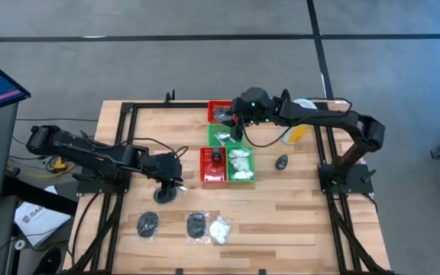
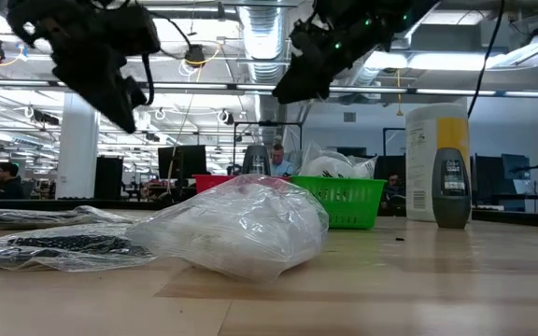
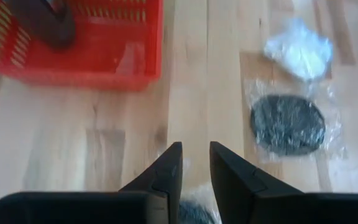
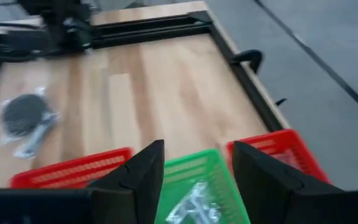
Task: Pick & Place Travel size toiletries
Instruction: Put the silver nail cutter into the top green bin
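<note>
The main risk sits with the left gripper (image 3: 195, 146), raised over the near left of the table (image 1: 296, 221). Its fingers are drawn nearly together with a sliver of dark, crinkly plastic in view between them, but that is a disc packet (image 1: 166, 195) lying on the table below. Slick film, once gripped, could slip out on the way to the trays, or drop onto a tray rim and slide off. The right gripper (image 4: 197, 149) hangs released and empty over the far green tray (image 4: 194, 171). With the left arm heading the same way, the 2 arms could crowd each other above the trays. The 4 trays sit together at the table's centre. The far red tray (image 1: 220, 105) holds something dark that is mostly hidden, and the far green tray holds clear packets (image 1: 224, 137). The near red tray (image 1: 212, 177) holds a dark item, and the near green tray (image 1: 241, 179) holds white lumps (image 1: 241, 162). Along the near edge, 2 more disc packets (image 1: 148, 223) and 1 white lump (image 1: 220, 229) lie loose, waiting. At far right lie a yellow canister (image 1: 296, 131) and a small dark bottle (image 1: 282, 162).
</note>
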Robot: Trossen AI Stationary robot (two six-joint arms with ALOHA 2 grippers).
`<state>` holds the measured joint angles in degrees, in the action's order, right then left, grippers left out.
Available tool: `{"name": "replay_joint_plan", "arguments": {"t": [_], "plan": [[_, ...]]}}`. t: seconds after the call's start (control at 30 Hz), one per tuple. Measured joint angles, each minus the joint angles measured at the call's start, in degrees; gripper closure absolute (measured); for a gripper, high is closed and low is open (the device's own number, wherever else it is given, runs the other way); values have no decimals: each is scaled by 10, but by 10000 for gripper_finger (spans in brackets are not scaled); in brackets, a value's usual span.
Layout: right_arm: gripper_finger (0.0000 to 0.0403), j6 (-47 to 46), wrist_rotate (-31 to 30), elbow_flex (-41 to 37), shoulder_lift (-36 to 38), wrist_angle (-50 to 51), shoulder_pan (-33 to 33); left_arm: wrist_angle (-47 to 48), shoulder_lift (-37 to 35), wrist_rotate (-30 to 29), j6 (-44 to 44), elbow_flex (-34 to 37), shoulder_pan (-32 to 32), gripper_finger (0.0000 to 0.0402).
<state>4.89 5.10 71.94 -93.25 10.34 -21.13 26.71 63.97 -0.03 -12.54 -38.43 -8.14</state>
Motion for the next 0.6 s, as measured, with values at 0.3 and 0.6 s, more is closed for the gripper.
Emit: {"name": "replay_joint_plan", "arguments": {"t": [0.3,0.6], "plan": [[220,2,0,0,19,22,70,-2,14,-35,-31,59,-14,270],[229,16,0,0,19,30,116,-16,14,-65,-27,106,-13,216]]}}
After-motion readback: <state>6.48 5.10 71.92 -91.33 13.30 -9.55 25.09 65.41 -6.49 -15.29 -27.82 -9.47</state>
